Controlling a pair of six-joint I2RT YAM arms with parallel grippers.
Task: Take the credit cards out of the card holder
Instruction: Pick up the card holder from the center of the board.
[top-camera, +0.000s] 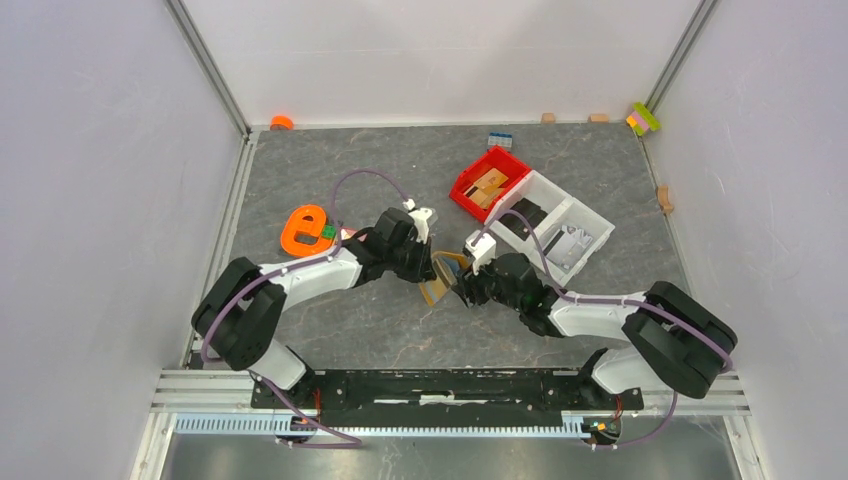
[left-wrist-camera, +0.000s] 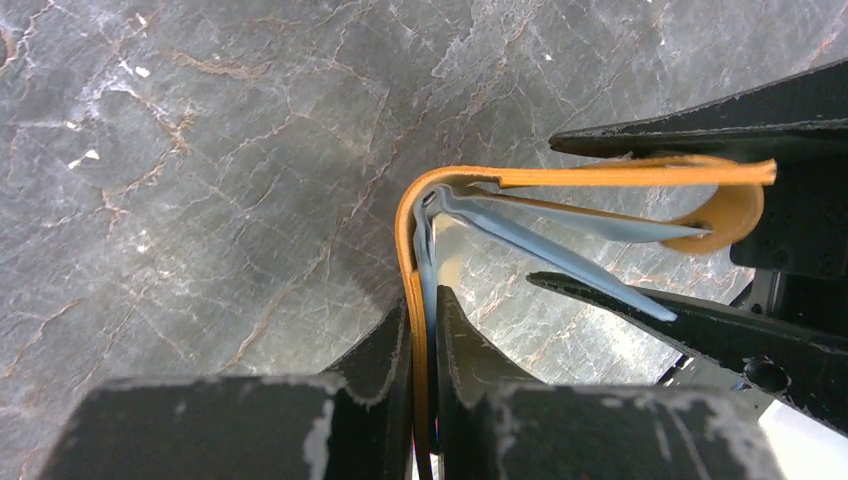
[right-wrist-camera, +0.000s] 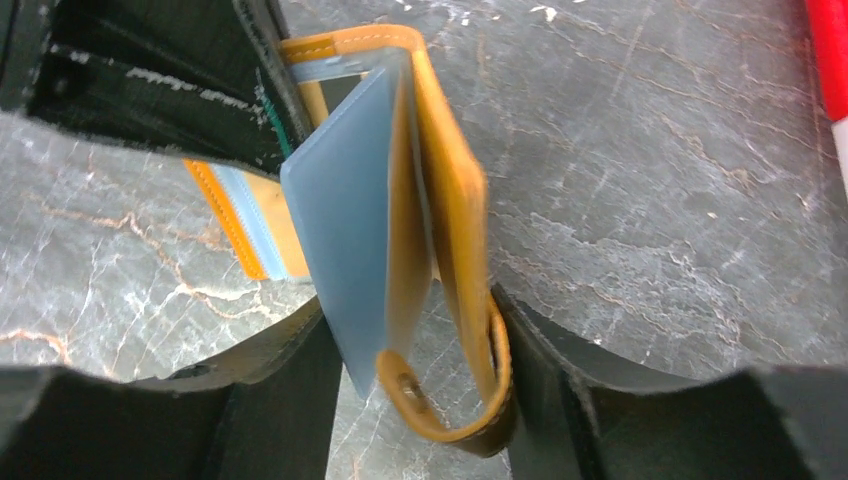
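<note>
Orange-tan leather card holder (left-wrist-camera: 420, 250) with smooth blue-grey lining hangs folded open above the veined grey stone table (top-camera: 330, 330), between my two grippers. I see the left gripper (left-wrist-camera: 420, 330) pinching one flap. The right gripper's (right-wrist-camera: 415, 340) fingers straddle the other flap and its snap strap; I cannot tell whether they grip.

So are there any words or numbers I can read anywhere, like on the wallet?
"e": the orange letter-shaped object on the table is itself the only readable sign.
Card holder: no words or numbers show on it.
Red bin and white tray: no readable labels.
</note>
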